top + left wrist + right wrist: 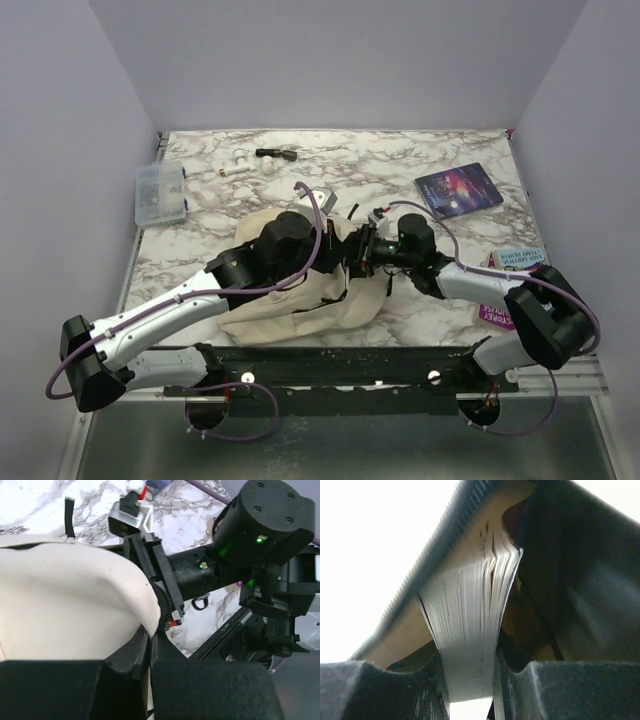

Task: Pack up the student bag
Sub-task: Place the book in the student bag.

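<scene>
**Student bag (300, 295) during loading.** The bag is lying slumped at the middle of the marbled surface (420, 150), and both arms are meeting over its mouth. The left jaws are pinching fully shut on the beige fabric at the rim of the opening and are holding it up. The right jaws, partly open, are clamping a book (470, 620) across its thickness, with the page edges facing the wrist camera. The book is sitting just inside the zipper (445, 545) line.

**Likely faults.**
- The thin fabric is giving the left jaws little to hold, so it may slip free and let the mouth collapse onto the book.
- The pages are fanning at the far end, so a corner may catch on the zipper teeth and twist the book in the grip.
- The two wrists are working very close together, so a further push risks contact between them.

**Writing.** A dark-covered book (458, 190), a teal book (520, 258) and a purple book (495, 316) are lying to the right. The last two are showing print too small to read. No label is showing on the bag.
</scene>
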